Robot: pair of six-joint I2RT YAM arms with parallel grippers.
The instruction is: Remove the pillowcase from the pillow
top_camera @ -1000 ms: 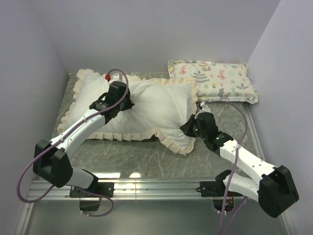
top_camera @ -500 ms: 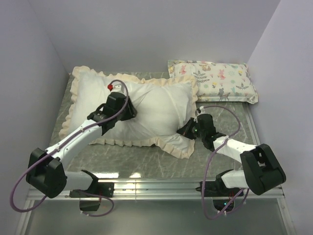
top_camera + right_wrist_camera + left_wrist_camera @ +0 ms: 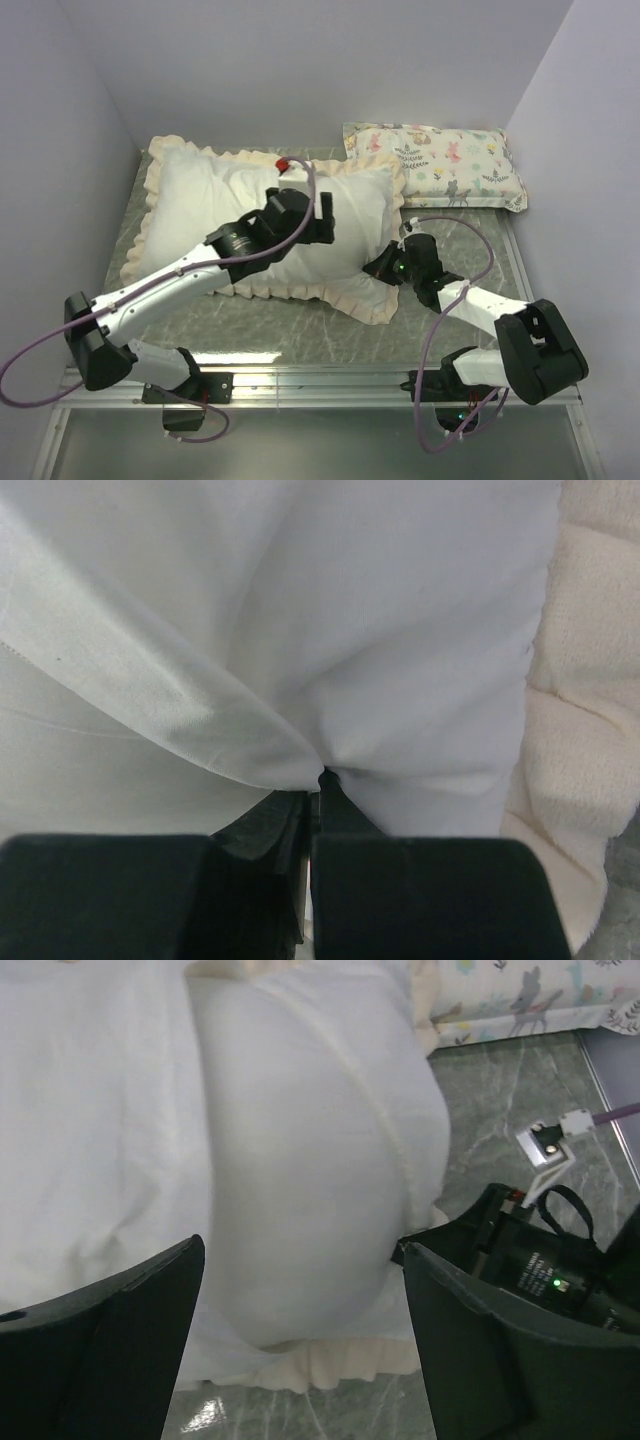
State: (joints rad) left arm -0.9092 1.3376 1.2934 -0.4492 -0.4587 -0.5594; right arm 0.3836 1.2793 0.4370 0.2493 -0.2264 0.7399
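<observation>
Pillowcase [image 3: 200, 200] fabric lies spread over the left and middle of the green marbled worktop [image 3: 300, 335], white side up, with its cream frill [image 3: 355, 295] running around the edge. Seen from above, it reaches from the back left corner to just beside a smaller animal-print cushion [image 3: 440, 165], which rests at the back right. The pillow [image 3: 320, 1160] shows in the left wrist view as a plump white bulge with a faint seam across it, lying at the right end of the flatter white cloth. From above, where the cover ends and the pillow begins cannot be told.

The left arm stretches diagonally across the cloth, and its end effector [image 3: 322, 218] hangs over the bulge with both fingers [image 3: 100, 1340] spread wide and nothing between them. The right arm lies low along the near right of the worktop. Its end effector [image 3: 318, 778] is closed tight on a fold of white pillowcase cloth, next to the frill at the near right corner.
</observation>
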